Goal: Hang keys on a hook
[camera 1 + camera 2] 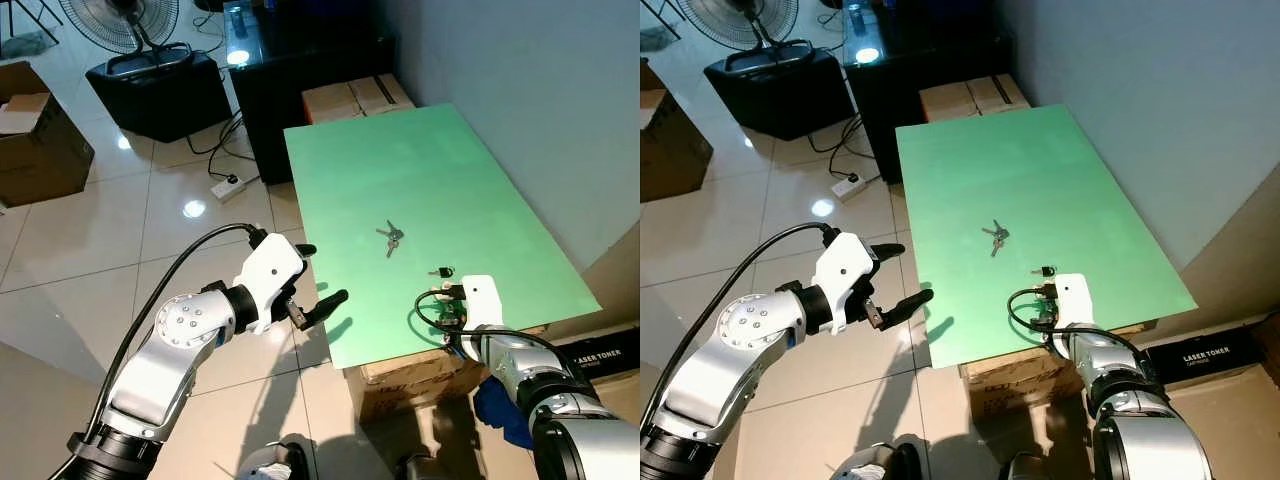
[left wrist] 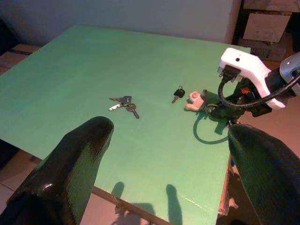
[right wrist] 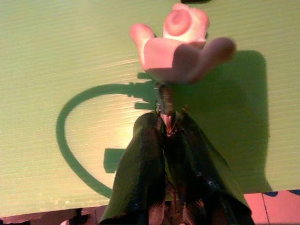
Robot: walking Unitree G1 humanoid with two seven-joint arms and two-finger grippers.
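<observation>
Green surface (image 1: 480, 180) carries the keys (image 1: 390, 236) mid-board; right gripper (image 3: 168, 126), jaws pinched on a white hook (image 3: 180, 42), sits at the near edge. Left gripper (image 1: 315, 285) hovers beside, jaws wide.

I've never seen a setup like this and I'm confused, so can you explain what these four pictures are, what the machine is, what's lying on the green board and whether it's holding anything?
This is a humanoid robot with two silver arms, each ending in two long black fingers. The two wide pictures come from cameras in its head, looking down; the other two come from a camera on each wrist, looking along the fingers.

In front of it is a green board resting on cardboard boxes. On the board lie a small bunch of keys and, nearer the robot, a single key with a black head.

The right gripper is at the board's near edge, jaws shut on the stem of a small pale hook. The left gripper is beside the board, above the tiled floor, jaws open and holding nothing.
</observation>
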